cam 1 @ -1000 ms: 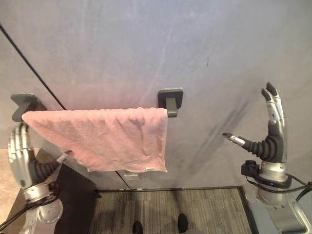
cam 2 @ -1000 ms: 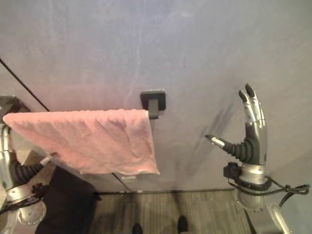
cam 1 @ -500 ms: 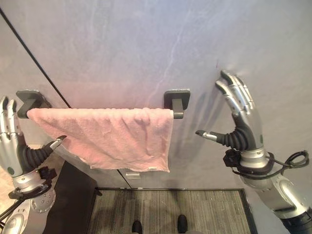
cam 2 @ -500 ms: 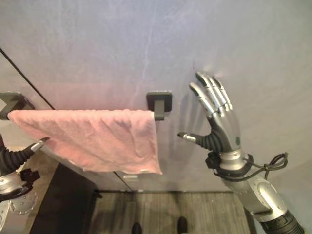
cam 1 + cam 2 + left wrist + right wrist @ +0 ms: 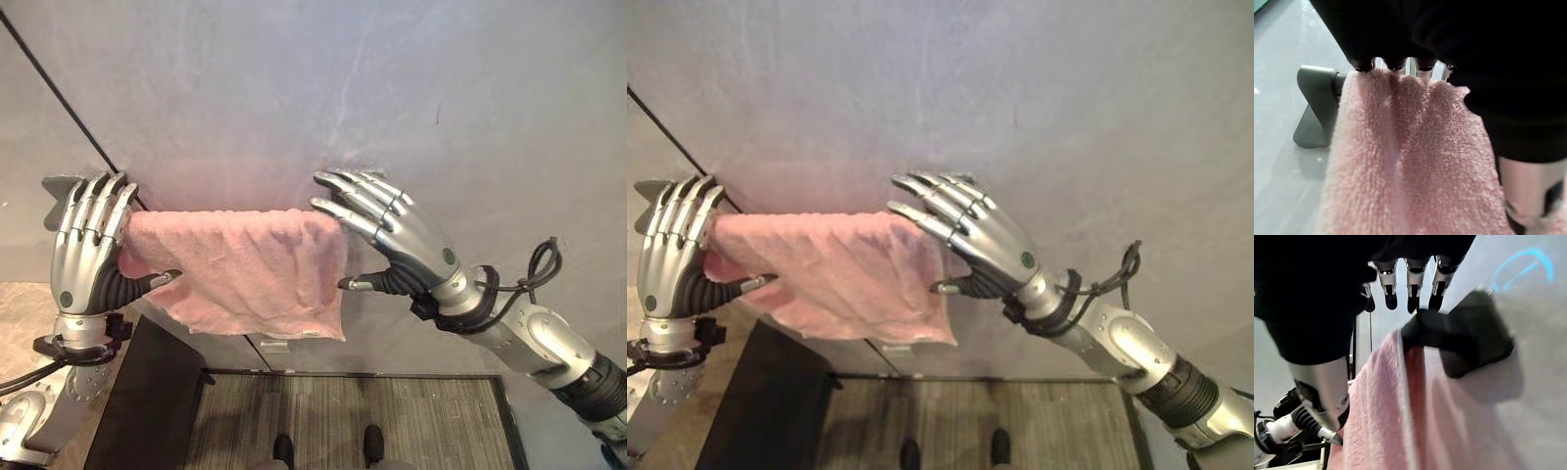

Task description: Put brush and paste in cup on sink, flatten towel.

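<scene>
A pink towel (image 5: 240, 269) hangs over a dark rail on the grey wall, its top edge bunched and wrinkled. My left hand (image 5: 88, 255) stands at the towel's left end, fingers straight up against the rail beside the left bracket (image 5: 54, 184), thumb resting on the cloth's front. My right hand (image 5: 407, 245) lies at the towel's right end, straight fingers spread over the rail's top and covering the right bracket (image 5: 1464, 333), thumb below and off the cloth. In the left wrist view the towel (image 5: 1410, 161) folds up under my fingertips next to the bracket (image 5: 1315, 105).
A thin dark seam (image 5: 59, 98) runs diagonally down the wall behind the rail. Below the towel is a small pale label (image 5: 276, 344), a striped grey mat (image 5: 343, 411) on the floor and a black panel (image 5: 147, 411) at the lower left.
Both hands have come in to the rail: the left rose to the towel's left end, the right swung left over the right bracket. The towel's left end is now covered by my left hand.
</scene>
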Motion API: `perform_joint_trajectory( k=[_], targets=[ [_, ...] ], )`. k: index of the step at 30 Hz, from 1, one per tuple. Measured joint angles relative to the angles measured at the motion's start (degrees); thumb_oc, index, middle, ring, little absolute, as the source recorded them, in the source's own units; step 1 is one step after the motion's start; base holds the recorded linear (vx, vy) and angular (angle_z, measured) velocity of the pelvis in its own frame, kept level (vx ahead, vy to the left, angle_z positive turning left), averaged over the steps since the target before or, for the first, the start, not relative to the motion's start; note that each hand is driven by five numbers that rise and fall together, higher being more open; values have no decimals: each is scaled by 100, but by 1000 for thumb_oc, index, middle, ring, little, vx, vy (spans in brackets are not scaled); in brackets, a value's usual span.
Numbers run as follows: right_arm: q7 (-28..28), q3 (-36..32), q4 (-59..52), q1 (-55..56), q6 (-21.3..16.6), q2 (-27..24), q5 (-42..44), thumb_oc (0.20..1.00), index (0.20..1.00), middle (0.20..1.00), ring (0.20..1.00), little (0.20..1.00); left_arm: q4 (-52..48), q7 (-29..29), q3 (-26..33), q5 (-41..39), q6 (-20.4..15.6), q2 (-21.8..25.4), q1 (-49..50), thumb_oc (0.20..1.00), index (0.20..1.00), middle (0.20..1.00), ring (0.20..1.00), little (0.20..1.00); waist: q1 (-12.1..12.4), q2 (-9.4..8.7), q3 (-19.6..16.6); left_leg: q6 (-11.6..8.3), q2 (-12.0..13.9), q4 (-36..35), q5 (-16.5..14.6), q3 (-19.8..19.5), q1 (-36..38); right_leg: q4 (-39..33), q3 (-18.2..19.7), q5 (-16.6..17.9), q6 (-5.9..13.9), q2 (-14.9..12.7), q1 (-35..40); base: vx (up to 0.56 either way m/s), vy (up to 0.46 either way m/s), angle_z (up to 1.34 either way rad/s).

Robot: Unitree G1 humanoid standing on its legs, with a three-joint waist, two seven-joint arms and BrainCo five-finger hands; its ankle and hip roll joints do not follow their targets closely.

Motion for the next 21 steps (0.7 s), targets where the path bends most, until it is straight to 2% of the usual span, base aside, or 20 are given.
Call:
perform_joint_trajectory(
  k=[3, 8, 14, 21],
  targets=[
    [178, 282, 249, -385, 84, 241, 6, 1000, 1000, 1000, 1000, 1000, 62, -38, -90, -8, -4, 12, -150, 1000, 1000, 1000, 1000, 1000, 41, -29, -13, -5, 0, 2, 4, 5, 3, 14, 5, 19, 2, 1, -1, 0, 0, 0],
    [496, 444, 474, -751, 203, 204, 12, 1000, 1000, 1000, 1000, 1000, 196, -161, -159, -56, -28, 30, -328, 1000, 1000, 1000, 1000, 1000, 36, -145, -82, -22, 6, -3, 15, 7, 2, 12, 13, 23, -12, 7, -5, 0, 0, 0],
    [886, 506, 696, -847, 245, 195, 15, 1000, 1000, 1000, 1000, 1000, 211, -513, -191, -84, -31, 280, -379, 1000, 1000, 1000, 1000, 1000, -4, -353, -237, -33, 7, -4, 20, 28, -47, -28, 61, 27, -7, 11, -91, 2, -2, -1],
    [1270, 571, 807, -932, 170, -155, 0, 1000, 1000, 1000, 1000, 1000, 215, -908, -233, -105, -48, 755, -398, 1000, 1000, 1000, 1000, 1000, -29, -494, -324, -64, 7, -4, 41, 79, -104, -29, 78, 44, -5, -1, -153, 0, 0, 0]
  ],
)
